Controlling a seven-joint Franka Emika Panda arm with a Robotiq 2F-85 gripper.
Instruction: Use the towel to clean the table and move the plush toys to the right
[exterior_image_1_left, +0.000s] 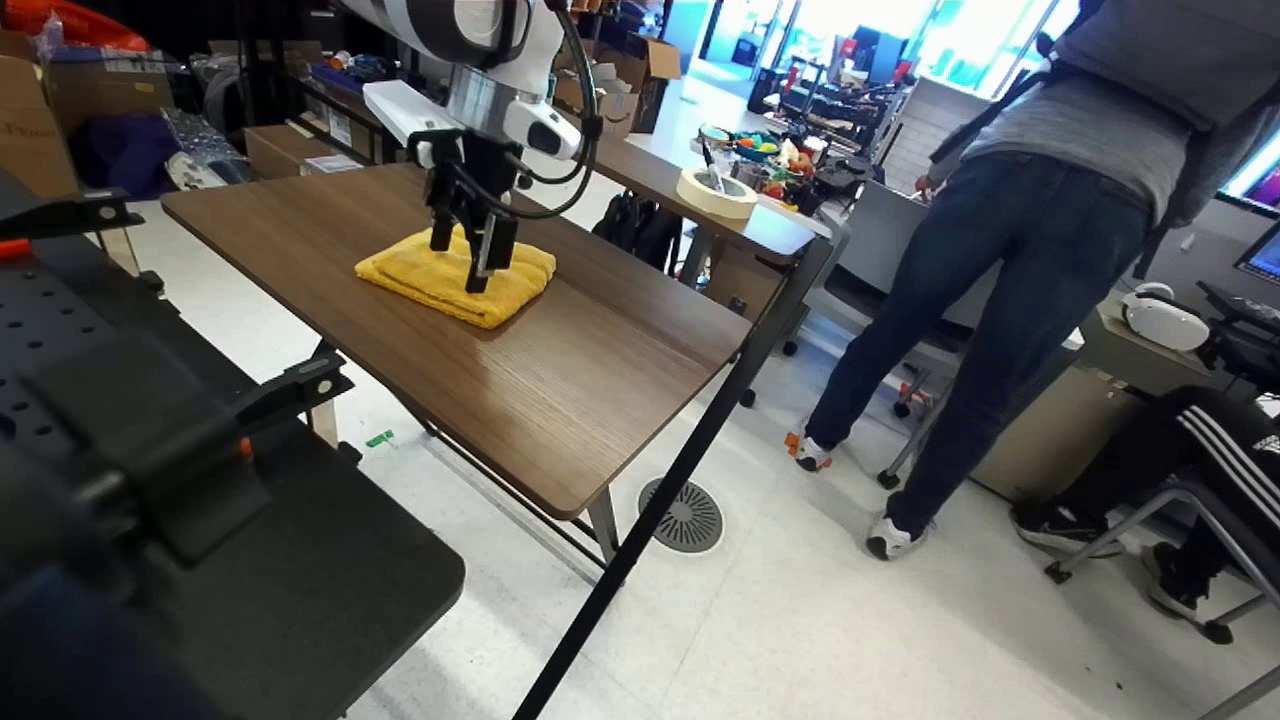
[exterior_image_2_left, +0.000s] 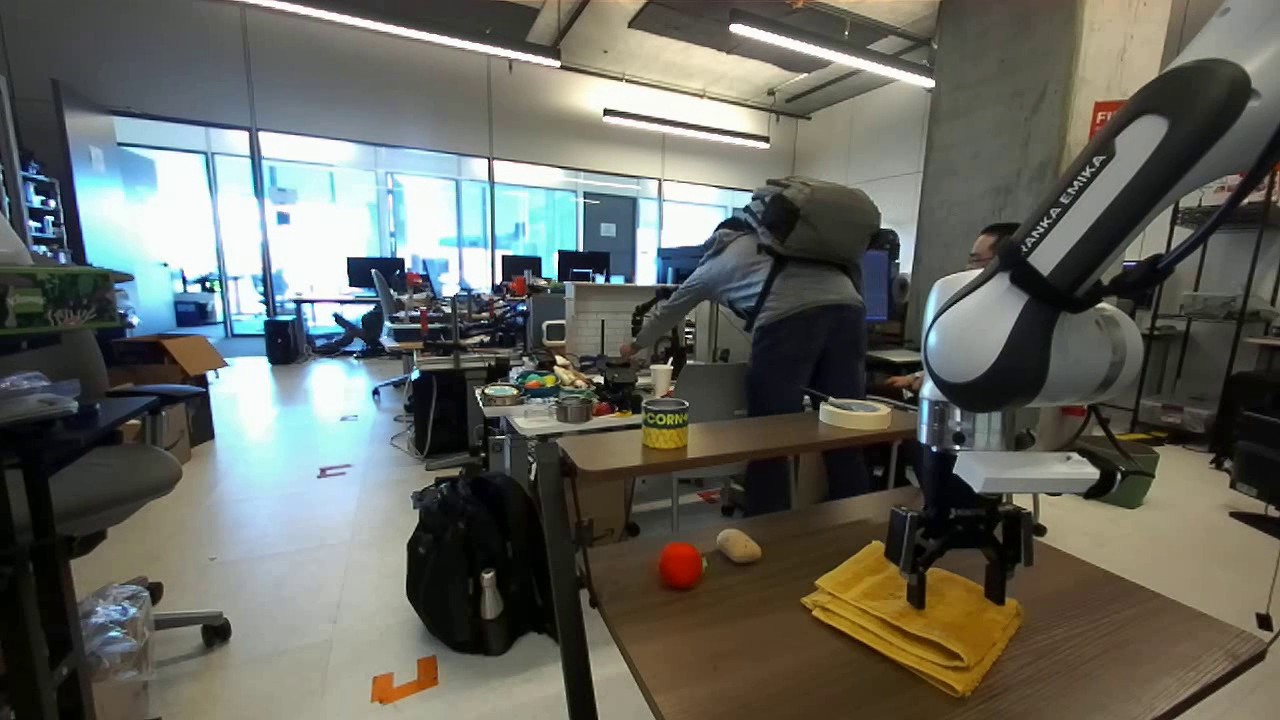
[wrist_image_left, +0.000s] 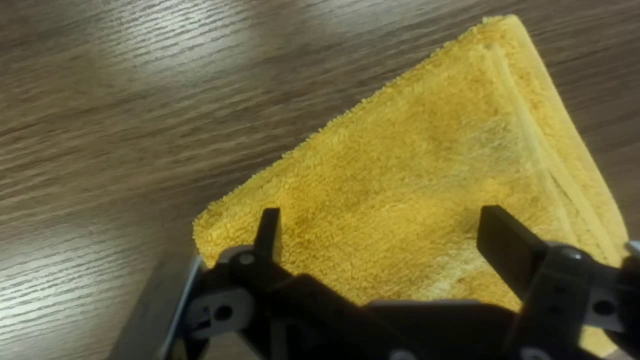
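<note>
towel (wrist_image_left: 405, 185) is lying folded on surface (exterior_image_1_left: 560, 380); jaws are hanging over it, spread wide, gripping nothing, contact unclear; step: likely towel grasp before wiping; next move is probably calling for pinching a fold

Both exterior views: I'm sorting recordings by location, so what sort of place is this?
Probably a robotics lab: a robot arm hangs over the table, with computer monitors and a cluttered desk beyond.
</note>
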